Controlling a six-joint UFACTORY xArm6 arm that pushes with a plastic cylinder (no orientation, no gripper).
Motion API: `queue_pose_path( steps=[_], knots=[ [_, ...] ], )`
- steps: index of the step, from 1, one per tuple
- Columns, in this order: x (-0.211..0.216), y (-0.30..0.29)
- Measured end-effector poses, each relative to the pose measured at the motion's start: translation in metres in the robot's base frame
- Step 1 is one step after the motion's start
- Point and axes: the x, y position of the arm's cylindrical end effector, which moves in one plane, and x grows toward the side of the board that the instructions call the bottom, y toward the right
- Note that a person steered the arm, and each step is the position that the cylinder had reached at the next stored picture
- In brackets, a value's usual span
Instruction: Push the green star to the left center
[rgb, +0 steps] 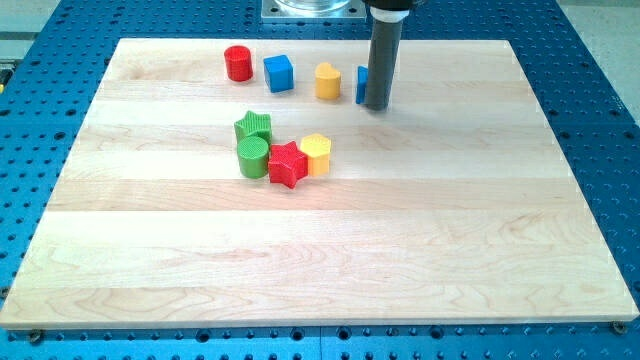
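Observation:
The green star (253, 126) lies on the wooden board (320, 250), left of the middle, in the upper half. It touches the green cylinder (253, 158) just below it. A red star (287, 164) and a yellow hexagon block (316, 154) sit to the right of the cylinder, touching in a row. My tip (376, 105) stands near the view's top, right of centre, well to the right of and above the green star. It is beside a blue block (361, 85) that the rod partly hides.
Along the view's top stand a red cylinder (238, 63), a blue cube (279, 73) and a yellow heart block (328, 81). The board lies on a blue perforated table (60, 40). The arm's base (312, 8) is at the top edge.

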Motion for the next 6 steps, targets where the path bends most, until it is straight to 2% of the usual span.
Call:
queue_pose_path(
  steps=[1, 2, 3, 6],
  knots=[
    [0.002, 0.002],
    [0.053, 0.002],
    [0.08, -0.038],
    [0.067, -0.215]
  ],
)
